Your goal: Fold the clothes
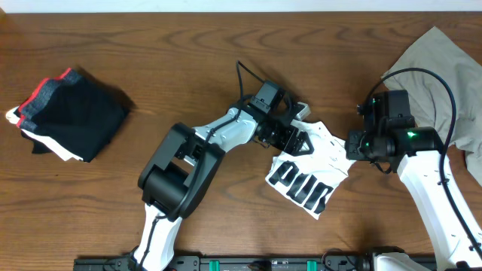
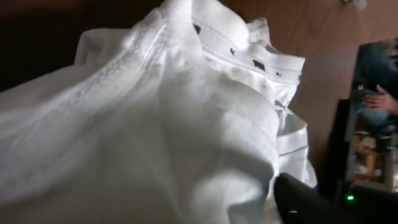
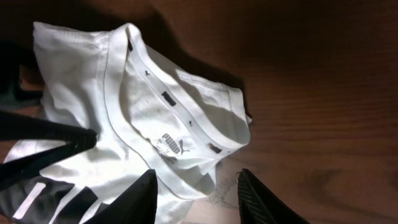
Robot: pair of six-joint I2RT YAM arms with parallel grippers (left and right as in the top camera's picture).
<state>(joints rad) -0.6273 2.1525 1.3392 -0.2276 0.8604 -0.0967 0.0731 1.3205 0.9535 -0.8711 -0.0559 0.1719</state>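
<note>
The white T-shirt [image 1: 330,161] with black block print lies crumpled on the table between my two arms. My left gripper [image 1: 300,141] rests on its upper left part, jaws apart. White cloth [image 2: 155,124] fills the left wrist view, where only one dark finger [image 2: 301,200] shows. My right gripper [image 3: 198,173] is open at the shirt's right edge by the ribbed collar [image 3: 186,121], with one finger over cloth and the other over bare wood. The left gripper's finger [image 3: 62,132] touches the cloth at the left of the right wrist view.
A grey-khaki garment [image 1: 440,71] lies at the back right, partly under the right arm's cable. A pile of black, red-edged clothes [image 1: 71,113] sits at the far left. Bare wooden tabletop [image 1: 188,53] lies between them.
</note>
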